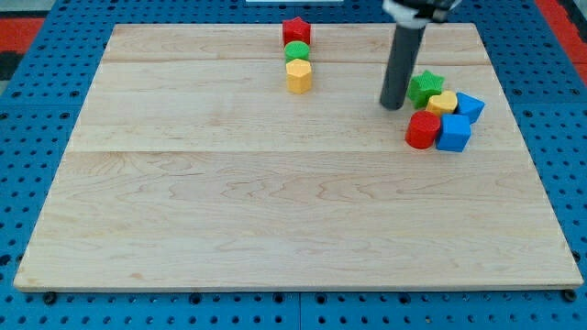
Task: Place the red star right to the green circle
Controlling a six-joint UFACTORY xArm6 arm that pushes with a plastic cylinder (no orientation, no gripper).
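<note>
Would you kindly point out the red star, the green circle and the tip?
red star (296, 30), camera view, top face
green circle (296, 51), camera view, top face
my tip (393, 105), camera view, rod's very end

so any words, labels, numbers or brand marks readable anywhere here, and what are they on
None: no text, number or sign shows anywhere in the camera view.
The wooden board is bare wood grain.
The red star, green circle and the other blocks have plain faces.
The rod above my tip is unmarked.

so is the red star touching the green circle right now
Touching. The camera view shows the red star block pressed against the top edge of the green circle block, with no board visible between them.
</note>
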